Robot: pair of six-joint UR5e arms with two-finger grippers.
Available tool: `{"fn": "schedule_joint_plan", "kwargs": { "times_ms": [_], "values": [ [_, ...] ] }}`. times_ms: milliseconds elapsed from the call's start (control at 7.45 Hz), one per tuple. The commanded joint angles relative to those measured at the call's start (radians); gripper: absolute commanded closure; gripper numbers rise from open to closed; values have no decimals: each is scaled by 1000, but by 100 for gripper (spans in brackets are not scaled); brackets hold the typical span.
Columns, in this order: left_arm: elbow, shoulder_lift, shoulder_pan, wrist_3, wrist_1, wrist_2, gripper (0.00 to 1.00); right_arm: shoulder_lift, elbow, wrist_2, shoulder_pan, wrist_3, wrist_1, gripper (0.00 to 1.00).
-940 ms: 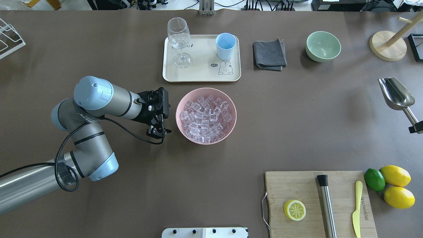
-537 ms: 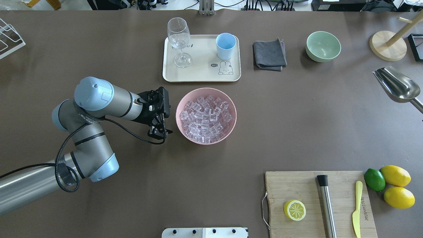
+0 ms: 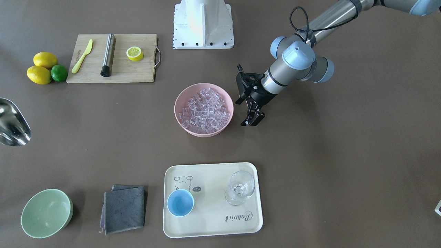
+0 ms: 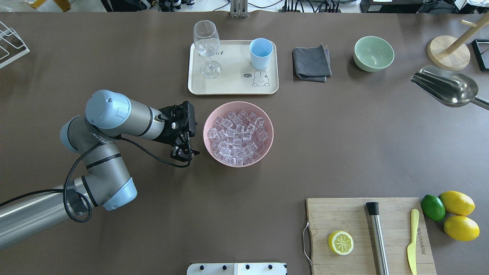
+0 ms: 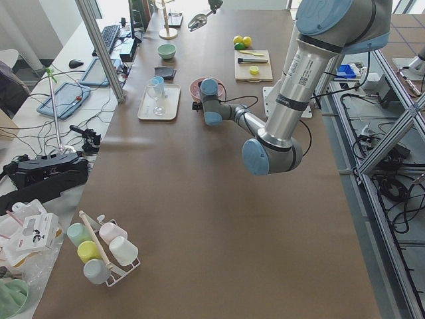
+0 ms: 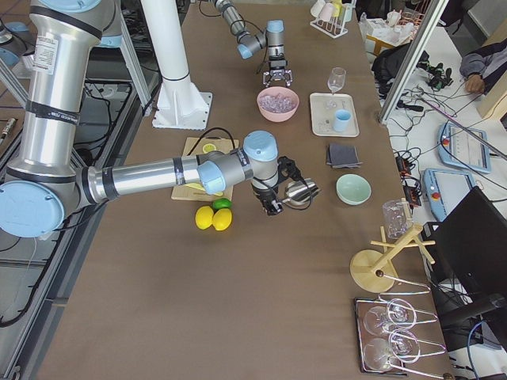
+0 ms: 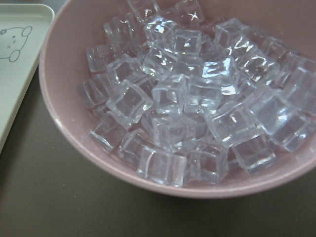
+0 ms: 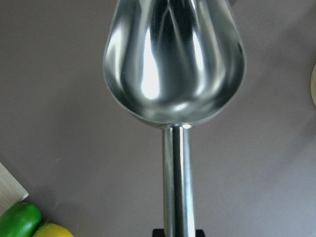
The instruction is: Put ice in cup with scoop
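The ice [image 4: 238,134] is a heap of clear cubes in a pink bowl [image 4: 238,103] at mid-table; it fills the left wrist view [image 7: 187,103]. The light-blue cup [image 4: 261,52] stands upright and empty on a cream tray [image 4: 233,87] behind the bowl. My left gripper [image 4: 184,152] is open and empty, just left of the bowl's rim. My right gripper [image 8: 174,233] is shut on the handle of the silver scoop [image 4: 445,89]. The scoop hangs empty above the table at the far right, its mouth pointing left.
A stemmed glass [image 4: 206,42] shares the tray. A grey cloth [image 4: 311,63], a green bowl [image 4: 373,53] and a wooden stand [image 4: 449,51] lie along the back. A cutting board [image 4: 344,214] with a lemon half, steel cylinder and knife is front right, by lemons [image 4: 457,203].
The scoop has risen towards the back of the table and swung round so its mouth points left. The left gripper has barely moved.
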Motion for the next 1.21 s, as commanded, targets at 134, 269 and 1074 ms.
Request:
{"fn": "schedule_joint_plan", "kwargs": {
  "times_ms": [134, 269, 1074],
  "values": [
    [42, -2, 5, -29, -66, 2, 1, 193, 89, -207, -132, -207, -286, 100],
    [41, -4, 5, -34, -66, 0, 1, 272, 121, -290, -182, -258, -396, 100],
    [41, -18, 25, -34, -68, 0, 1, 585, 198, -367, -362, -302, -846, 100]
  ]
}}
